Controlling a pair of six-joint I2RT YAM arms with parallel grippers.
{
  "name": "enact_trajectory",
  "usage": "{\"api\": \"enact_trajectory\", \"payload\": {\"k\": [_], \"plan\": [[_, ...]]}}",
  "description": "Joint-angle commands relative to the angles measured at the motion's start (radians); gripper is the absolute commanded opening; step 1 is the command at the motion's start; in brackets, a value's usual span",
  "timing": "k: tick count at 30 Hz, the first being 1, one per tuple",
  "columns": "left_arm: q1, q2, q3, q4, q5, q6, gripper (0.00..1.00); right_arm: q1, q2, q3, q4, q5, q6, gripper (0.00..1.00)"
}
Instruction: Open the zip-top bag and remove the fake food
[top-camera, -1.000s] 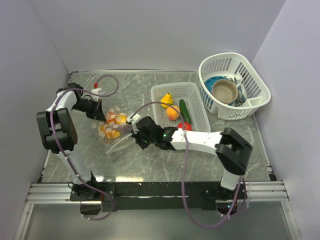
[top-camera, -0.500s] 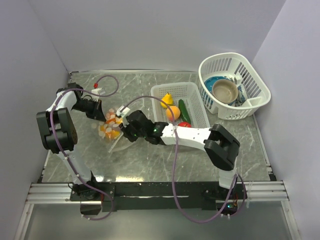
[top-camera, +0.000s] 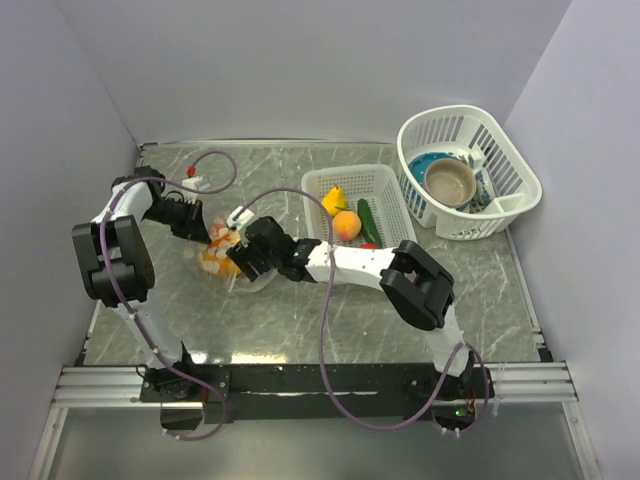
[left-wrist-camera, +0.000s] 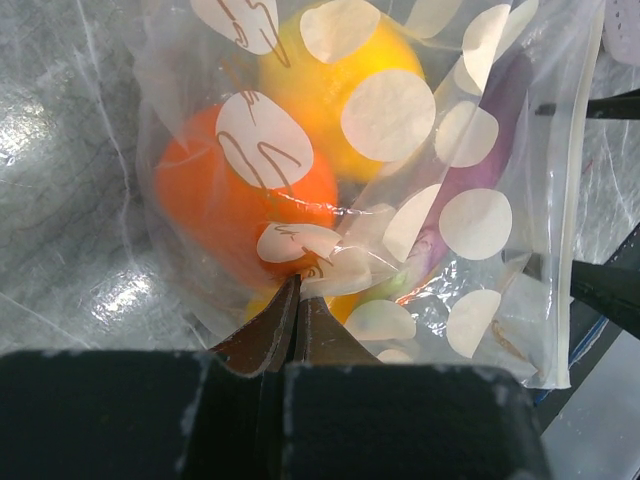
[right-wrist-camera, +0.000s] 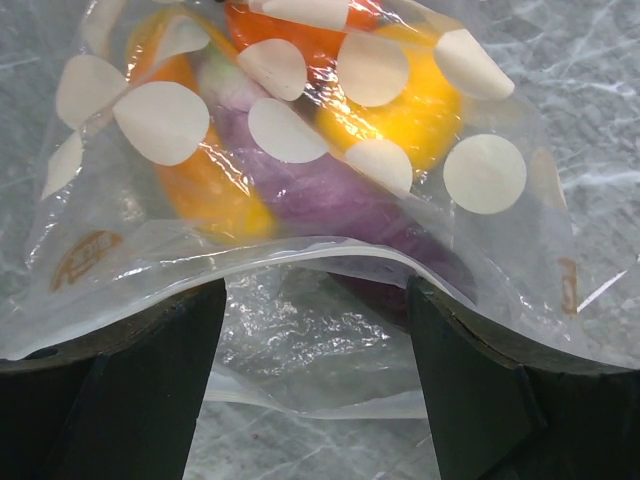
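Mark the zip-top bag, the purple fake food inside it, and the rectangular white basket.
zip-top bag (right-wrist-camera: 300, 130): right wrist view, dotted upper wall.
purple fake food (right-wrist-camera: 330, 195): right wrist view, its middle, seen through the plastic.
rectangular white basket (top-camera: 345, 171): top external view, far rim.

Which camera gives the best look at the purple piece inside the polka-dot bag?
Right wrist: the purple piece lies broad and central inside the zip-top bag. Left wrist shows only a narrow strip of it near the zip edge. The top view is too small to show it.
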Motion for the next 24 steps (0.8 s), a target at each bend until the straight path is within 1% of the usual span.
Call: {"api": "enact_trajectory", "payload": {"k": [1, 2, 3, 4, 7, 8, 10, 11, 12, 13, 14, 15, 21, 22, 23, 24], "plan": [[0.004, -0.011, 0.000, -0.034, 0.011, 0.026, 0.01, -0.001, -0.029, -0.022, 0.022, 0.050, -0.026, 0.80], [0.004, -0.013, 0.001, -0.035, 0.011, 0.026, 0.01, 0.000, -0.045, -0.044, 0.022, 0.047, -0.015, 0.80], [0.006, -0.016, 0.001, -0.034, 0.008, 0.026, 0.01, 0.000, -0.065, -0.102, 0.047, 0.043, 0.020, 0.78], [0.006, -0.019, 0.001, -0.032, 0.006, 0.029, 0.01, 0.003, -0.112, -0.139, 0.076, 0.035, 0.034, 0.77], [0.009, -0.007, 0.010, -0.037, 0.006, 0.029, 0.01, 0.014, -0.209, -0.252, 0.109, 0.038, 0.074, 0.70], [0.007, -0.004, 0.013, -0.041, 0.008, 0.031, 0.01, 0.019, -0.235, -0.275, 0.115, 0.036, 0.088, 0.65], [0.007, 0.001, 0.014, -0.043, 0.014, 0.029, 0.01, 0.020, -0.295, -0.331, 0.133, 0.026, 0.099, 0.59], [0.009, 0.000, 0.013, -0.042, 0.015, 0.029, 0.01, 0.022, -0.307, -0.345, 0.140, 0.009, 0.108, 0.54], [0.007, 0.000, 0.012, -0.042, 0.015, 0.031, 0.01, 0.022, -0.312, -0.355, 0.144, 0.004, 0.106, 0.50], [0.007, -0.004, 0.012, -0.043, 0.017, 0.031, 0.01, 0.023, -0.303, -0.352, 0.143, 0.004, 0.105, 0.47], [0.007, -0.004, 0.012, -0.045, 0.017, 0.031, 0.01, 0.022, -0.289, -0.343, 0.137, 0.000, 0.100, 0.41], [0.007, -0.005, 0.013, -0.048, 0.015, 0.032, 0.01, 0.022, -0.274, -0.311, 0.118, 0.001, 0.097, 0.38], [0.007, -0.016, 0.009, -0.052, 0.008, 0.040, 0.01, 0.022, -0.197, -0.228, 0.114, -0.060, 0.102, 0.31], [0.007, -0.011, 0.010, -0.057, 0.008, 0.041, 0.01, 0.022, -0.189, -0.219, 0.107, -0.069, 0.105, 0.28], [0.009, -0.010, 0.013, -0.060, 0.009, 0.043, 0.01, 0.023, -0.185, -0.213, 0.101, -0.077, 0.108, 0.21], [0.009, -0.008, 0.017, -0.060, 0.009, 0.045, 0.01, 0.022, -0.185, -0.219, 0.103, -0.097, 0.111, 0.17]]}}
